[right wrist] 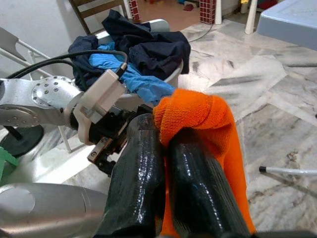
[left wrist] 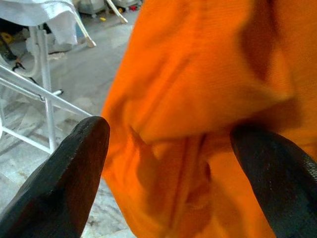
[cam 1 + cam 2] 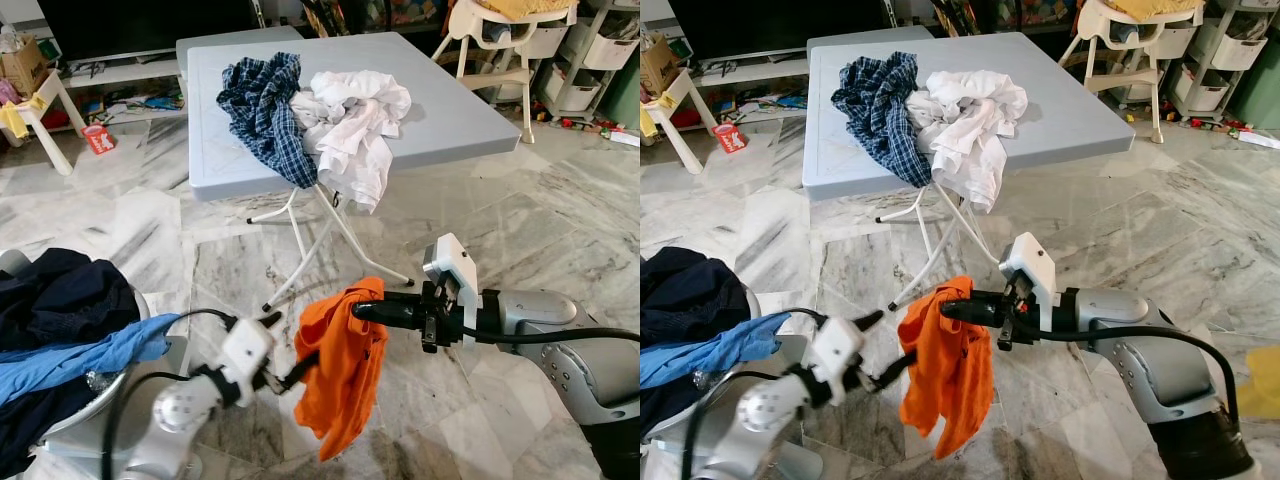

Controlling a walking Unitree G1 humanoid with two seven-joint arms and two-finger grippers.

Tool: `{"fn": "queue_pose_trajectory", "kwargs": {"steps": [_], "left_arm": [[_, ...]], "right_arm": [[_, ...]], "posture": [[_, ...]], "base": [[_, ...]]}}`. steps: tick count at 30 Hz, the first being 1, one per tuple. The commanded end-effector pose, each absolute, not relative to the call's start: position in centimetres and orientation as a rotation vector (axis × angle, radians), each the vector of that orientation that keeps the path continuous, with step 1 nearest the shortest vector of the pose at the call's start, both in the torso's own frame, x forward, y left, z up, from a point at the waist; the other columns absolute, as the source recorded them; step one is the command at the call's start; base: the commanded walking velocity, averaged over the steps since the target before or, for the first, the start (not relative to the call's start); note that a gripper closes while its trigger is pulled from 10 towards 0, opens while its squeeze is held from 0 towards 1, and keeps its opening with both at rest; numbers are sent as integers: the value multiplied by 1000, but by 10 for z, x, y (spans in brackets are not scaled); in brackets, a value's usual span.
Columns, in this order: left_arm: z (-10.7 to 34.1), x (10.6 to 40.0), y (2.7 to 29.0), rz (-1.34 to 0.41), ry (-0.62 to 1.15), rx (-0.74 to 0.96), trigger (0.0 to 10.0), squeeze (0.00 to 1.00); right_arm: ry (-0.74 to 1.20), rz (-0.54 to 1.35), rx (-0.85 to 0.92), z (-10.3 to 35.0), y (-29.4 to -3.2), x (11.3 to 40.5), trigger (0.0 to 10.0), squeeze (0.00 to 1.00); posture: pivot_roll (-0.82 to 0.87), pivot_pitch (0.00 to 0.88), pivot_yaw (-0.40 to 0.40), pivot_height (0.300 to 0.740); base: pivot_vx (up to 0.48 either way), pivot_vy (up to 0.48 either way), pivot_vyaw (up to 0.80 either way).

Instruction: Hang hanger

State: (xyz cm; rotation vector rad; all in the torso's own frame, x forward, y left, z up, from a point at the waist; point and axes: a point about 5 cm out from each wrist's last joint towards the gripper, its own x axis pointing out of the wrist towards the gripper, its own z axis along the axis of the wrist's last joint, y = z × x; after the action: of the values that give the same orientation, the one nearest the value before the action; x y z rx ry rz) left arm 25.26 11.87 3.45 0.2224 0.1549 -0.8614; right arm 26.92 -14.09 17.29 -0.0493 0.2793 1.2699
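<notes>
Above a marble floor [image 3: 560, 230], our right gripper [image 3: 362, 311] holds an orange garment [image 3: 340, 375] in the air, its two black fingers [image 1: 148, 198] pressed together on a bunched fold at the top. Our left gripper [image 3: 290, 372] reaches in from the other side, jaws apart, one finger [image 2: 59, 183] in front of the hanging cloth, the other clear of its edge. Behind, a grey folding table [image 3: 450, 110] carries a checked shirt [image 3: 262, 105] and white laundry [image 3: 355, 125]. We can read no writing or labels.
</notes>
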Motion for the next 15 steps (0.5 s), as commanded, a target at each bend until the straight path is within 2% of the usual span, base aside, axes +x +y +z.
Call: {"fn": "queue_pose_trajectory", "kwargs": {"steps": [1, 10, 11, 12, 15], "left_arm": [[34, 255, 117, -884, 158, 251, 10000, 0], [50, 282, 121, -790, 62, 274, 10000, 0], [56, 286, 123, -781, 42, 252, 4471, 0], [59, 287, 123, -780, 24, 247, 0, 0], [60, 288, 126, -779, 21, 229, 0, 0]], "right_arm": [[249, 1287, -71, 182, -141, 268, 0, 0], [256, 1275, -71, 183, -144, 263, 0, 0], [259, 1272, -69, 182, -145, 262, 0, 0], [259, 1270, -69, 181, -145, 262, 0, 0], [260, 1265, -67, 180, -145, 263, 0, 0]], "posture": [[-178, 56, 5, 740], [-196, 62, 16, 740], [-195, 62, 18, 740], [-193, 62, 18, 740], [-187, 61, 19, 740]], "base": [[0, 0, 0], [0, 0, 0], [0, 0, 0], [0, 0, 0], [0, 0, 0]]}}
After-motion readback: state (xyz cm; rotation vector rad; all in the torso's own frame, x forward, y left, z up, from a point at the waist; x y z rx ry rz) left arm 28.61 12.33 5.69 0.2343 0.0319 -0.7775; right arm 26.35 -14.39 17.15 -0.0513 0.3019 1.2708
